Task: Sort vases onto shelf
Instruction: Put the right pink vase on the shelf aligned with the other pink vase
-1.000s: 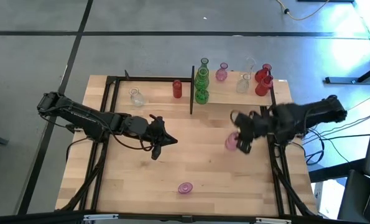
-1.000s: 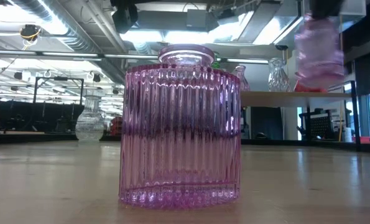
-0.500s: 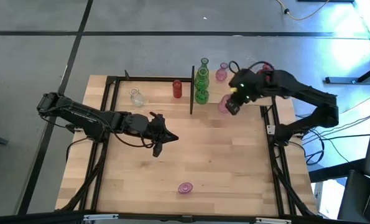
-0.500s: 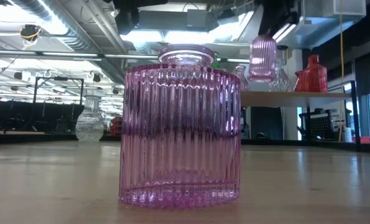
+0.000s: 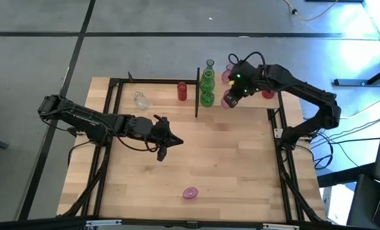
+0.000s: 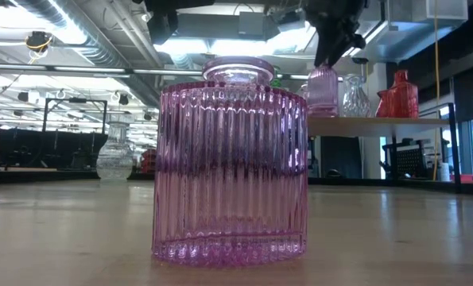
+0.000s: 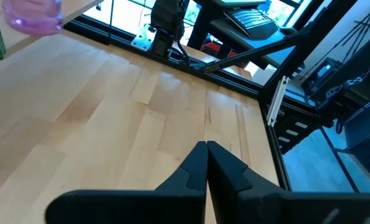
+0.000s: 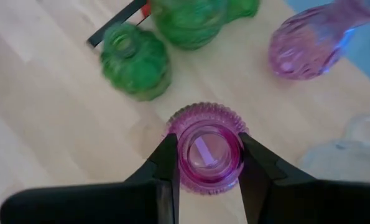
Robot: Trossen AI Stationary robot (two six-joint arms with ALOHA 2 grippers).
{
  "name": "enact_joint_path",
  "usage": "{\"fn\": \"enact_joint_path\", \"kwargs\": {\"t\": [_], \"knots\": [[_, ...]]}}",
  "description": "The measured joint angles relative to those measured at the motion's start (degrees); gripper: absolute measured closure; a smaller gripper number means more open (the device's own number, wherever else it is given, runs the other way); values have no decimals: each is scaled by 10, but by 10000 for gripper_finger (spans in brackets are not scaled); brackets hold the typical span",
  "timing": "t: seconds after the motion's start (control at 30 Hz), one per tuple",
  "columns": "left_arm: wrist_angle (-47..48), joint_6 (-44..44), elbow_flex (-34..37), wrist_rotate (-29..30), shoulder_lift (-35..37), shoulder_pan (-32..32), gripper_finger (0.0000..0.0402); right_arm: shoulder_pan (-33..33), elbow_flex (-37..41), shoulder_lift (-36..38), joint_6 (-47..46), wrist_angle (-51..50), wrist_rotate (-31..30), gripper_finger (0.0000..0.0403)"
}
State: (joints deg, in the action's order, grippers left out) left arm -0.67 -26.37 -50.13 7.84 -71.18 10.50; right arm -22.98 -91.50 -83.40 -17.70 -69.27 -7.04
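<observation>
One ribbed pink glass vase (image 5: pixel 190 192) waits unsorted at the tabletop's six o'clock.
Right gripper (image 8: pixel 204 163) clamps another pink vase (image 8: pixel 206 149) over the shelf (image 5: pixel 241 99); left gripper (image 5: pixel 165 142) pinched together, idle.

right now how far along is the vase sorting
Mostly done: green vases, a red vase and a clear vase already stand on the shelf. In hand: the right tool grips a pink vase over the shelf. Left: a ribbed pink vase on the table. The left tool waits shut.

ribbed glossy glass pink vase (image 6: pixel 230 159) (translucent), pale matt wood tabletop (image 5: pixel 202 160)
</observation>
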Motion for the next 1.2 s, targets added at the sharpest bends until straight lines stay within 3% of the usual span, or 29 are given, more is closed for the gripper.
{"fn": "enact_joint_path", "kwargs": {"t": [0.47, 1.2], "knots": [[0, 15, 0, 0, 0, 0, 401, -72, -7, -5, 17, 20, 20, 315], [1, 15, 0, 0, 0, 0, 401, -71, -9, -34, 25, 53, 5, 315]]}}
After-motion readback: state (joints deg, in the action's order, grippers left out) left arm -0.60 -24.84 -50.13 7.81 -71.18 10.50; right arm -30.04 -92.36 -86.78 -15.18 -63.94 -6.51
